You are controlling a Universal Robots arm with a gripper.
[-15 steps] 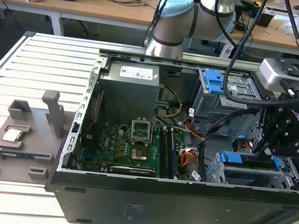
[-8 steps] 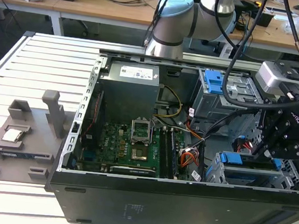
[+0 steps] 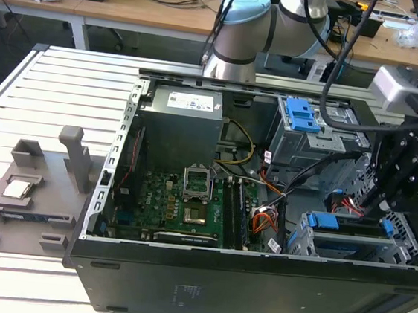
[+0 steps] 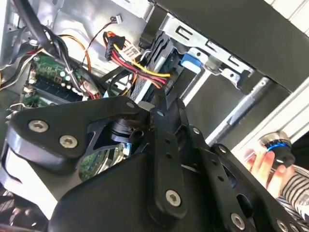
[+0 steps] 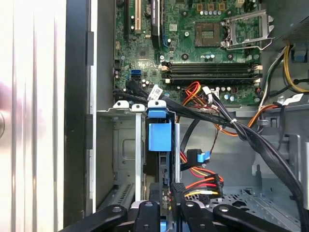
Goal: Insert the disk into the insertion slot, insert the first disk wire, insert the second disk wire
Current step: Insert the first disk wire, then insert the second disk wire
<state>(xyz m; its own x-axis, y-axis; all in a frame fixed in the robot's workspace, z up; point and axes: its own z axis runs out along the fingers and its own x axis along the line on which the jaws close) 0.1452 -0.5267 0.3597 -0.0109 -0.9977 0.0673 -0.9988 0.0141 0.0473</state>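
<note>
The disk (image 3: 351, 230) lies inside the insertion slot (image 3: 301, 241), a silver cage at the case's front corner, with its blue carrier (image 5: 159, 136) showing at the edge. My gripper (image 5: 167, 207) hangs right over the disk's end, its jaws drawn close together on the black plug of a disk wire (image 5: 203, 184) with red, orange and yellow strands. This same wire bundle (image 4: 140, 63) runs to the disk's edge in the second wire view. A second disk wire with a blue plug (image 5: 203, 156) hangs loose beside it. In the exterior view my gripper (image 3: 374, 207) stands above the cage.
A taller grey cage with a blue latch (image 3: 303, 114) stands behind the slot. The motherboard (image 3: 189, 207) and thick black cables (image 5: 251, 140) crowd the case. A person's hand (image 4: 263, 164) holds a knob outside the case. A grey fixture (image 3: 33, 190) sits at the exterior view's left.
</note>
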